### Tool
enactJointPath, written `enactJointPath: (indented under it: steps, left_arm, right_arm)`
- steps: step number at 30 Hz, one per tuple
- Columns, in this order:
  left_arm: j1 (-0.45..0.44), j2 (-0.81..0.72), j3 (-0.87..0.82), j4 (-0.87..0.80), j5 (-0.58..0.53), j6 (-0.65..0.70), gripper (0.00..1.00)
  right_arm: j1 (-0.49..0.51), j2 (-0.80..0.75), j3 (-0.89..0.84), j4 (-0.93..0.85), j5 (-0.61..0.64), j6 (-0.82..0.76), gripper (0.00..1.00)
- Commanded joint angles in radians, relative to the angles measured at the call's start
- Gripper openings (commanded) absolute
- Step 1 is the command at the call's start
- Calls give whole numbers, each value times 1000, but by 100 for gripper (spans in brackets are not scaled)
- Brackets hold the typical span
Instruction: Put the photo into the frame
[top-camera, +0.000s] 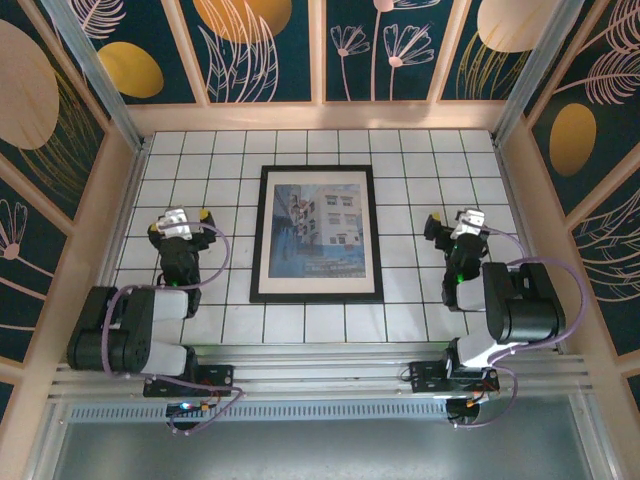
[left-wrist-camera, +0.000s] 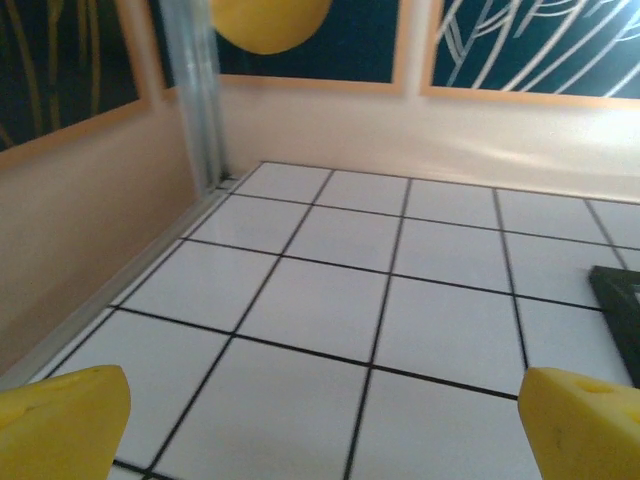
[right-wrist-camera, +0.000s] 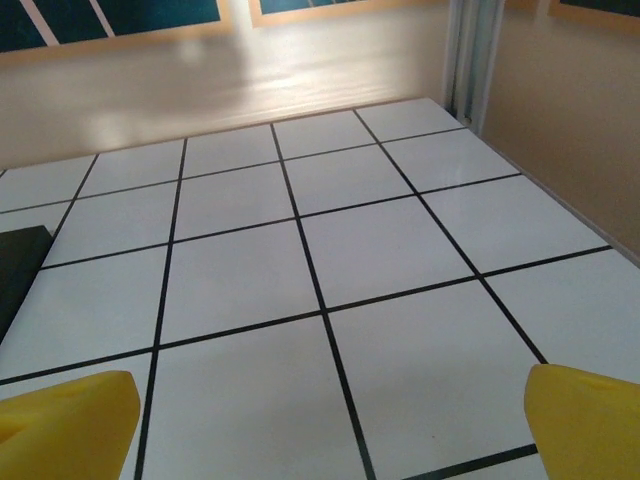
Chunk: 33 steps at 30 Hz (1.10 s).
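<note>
One frame, thin, black and rectangular, lies flat in the middle of the white-tiled worktop with its long sides running away from the arm bases. Inside it sits one photo, a blue-toned print of whitish buildings. A single pale border runs all round between the print and the black edge. From above, the photo looks square to the frame and fully within it. Two arms stand at the near edge, one on each side of the frame. The left hand moves well above the tiles to the left of the frame, well apart from it. The right hand is to the right, likewise apart. Both hands are released, with their two fingers spread wide and nothing between them. In the left wrist view the left hand shows two yellow fingertips at the bottom corners, bare tile between them, and one black corner of the frame at the right edge. In the right wrist view the right hand also shows two yellow fingertips over bare tile, and one dark corner of the frame at the left edge. Neither hand touches the frame or the photo.
</note>
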Motion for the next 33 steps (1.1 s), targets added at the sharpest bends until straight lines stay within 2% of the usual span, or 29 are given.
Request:
enactJointPath:
  steps: [1, 2, 3, 33]
  left_arm:
    - [9, 68, -14, 133, 82, 9, 99]
    - [14, 60, -4, 88, 89, 9, 99]
    - [14, 74, -9, 127, 85, 7, 99]
    - [14, 67, -9, 114, 84, 9, 99]
  right_arm:
    - [-8, 19, -33, 165, -56, 21, 99]
    - [-8, 25, -26, 166, -47, 24, 99]
    - [-8, 18, -19, 140, -54, 22, 99]
    - [-8, 21, -20, 148, -56, 19, 99]
